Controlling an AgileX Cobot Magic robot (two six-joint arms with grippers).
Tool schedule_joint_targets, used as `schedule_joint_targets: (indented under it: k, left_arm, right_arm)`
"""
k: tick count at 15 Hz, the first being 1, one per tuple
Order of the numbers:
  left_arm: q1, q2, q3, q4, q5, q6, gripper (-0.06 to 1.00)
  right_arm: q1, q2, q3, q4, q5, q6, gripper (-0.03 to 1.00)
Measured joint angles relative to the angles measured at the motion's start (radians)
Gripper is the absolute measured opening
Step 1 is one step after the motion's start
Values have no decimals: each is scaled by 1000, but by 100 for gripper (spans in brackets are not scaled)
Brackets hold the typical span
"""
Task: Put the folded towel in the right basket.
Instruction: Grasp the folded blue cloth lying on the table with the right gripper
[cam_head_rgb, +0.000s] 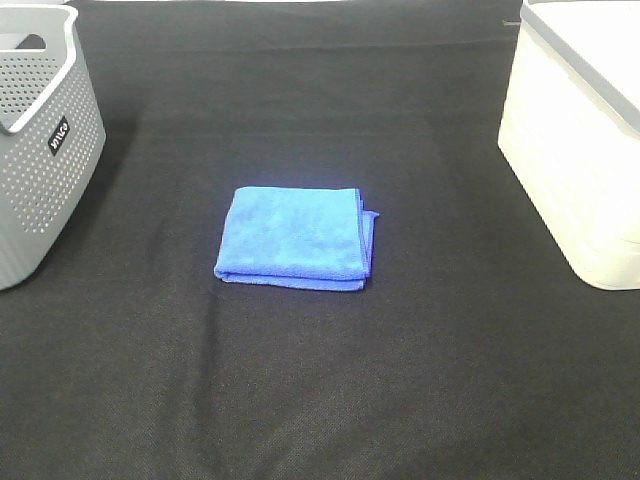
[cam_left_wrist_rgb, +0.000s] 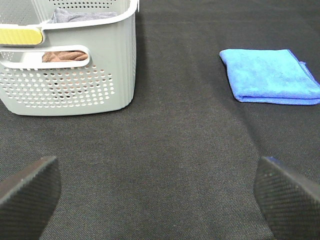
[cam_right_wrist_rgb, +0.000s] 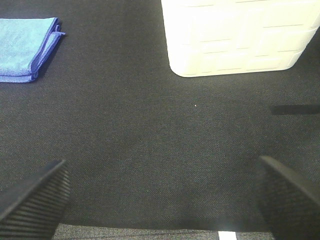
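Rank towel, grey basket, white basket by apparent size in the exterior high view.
1. White basket: most area showing, though cropped by the frame.
2. Grey basket: less showing, also cropped, so the true order of the two baskets is unsure.
3. Towel: smallest, fully in view.

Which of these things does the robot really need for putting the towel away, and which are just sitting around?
Part of the job:
- blue folded towel, lying mid-table
- white basket on the right, where it goes

Just lying about:
- grey perforated basket on the left
- brown cloth and grey cloth inside it
- black table cover
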Motion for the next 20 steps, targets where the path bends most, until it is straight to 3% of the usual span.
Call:
schedule_joint_targets:
  k: [20]
  left_arm:
    - [0, 0, 0, 0, 0, 0, 97]
  right_arm:
    - [0, 0, 0, 0, 0, 0, 96]
